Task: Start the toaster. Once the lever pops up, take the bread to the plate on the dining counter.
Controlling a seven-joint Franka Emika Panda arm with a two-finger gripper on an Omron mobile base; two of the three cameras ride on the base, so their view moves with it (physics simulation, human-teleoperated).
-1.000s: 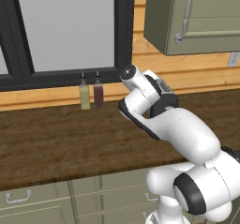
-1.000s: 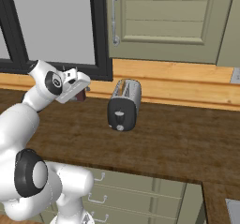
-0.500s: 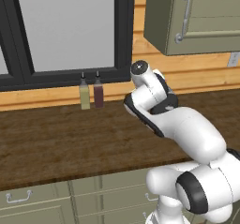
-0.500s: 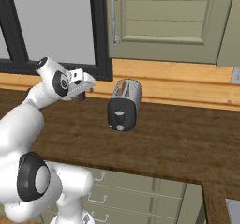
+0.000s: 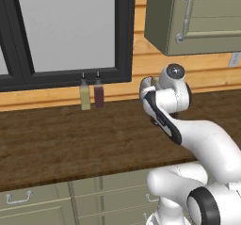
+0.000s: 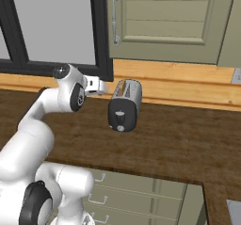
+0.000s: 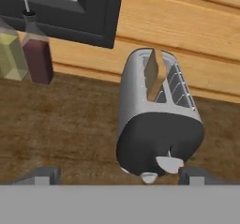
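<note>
My jaws stand wide apart, facing the toaster (image 7: 157,120) at twelve o'clock on the tabletop (image 7: 61,124), bread (image 7: 153,74) upright in its slot, so I can reach the lever (image 7: 168,161).

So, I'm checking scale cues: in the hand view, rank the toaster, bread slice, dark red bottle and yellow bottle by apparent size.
1. toaster
2. dark red bottle, though farther back
3. bread slice, partly sunk in a slot
yellow bottle: cut off by the frame edge, unranked.
</note>
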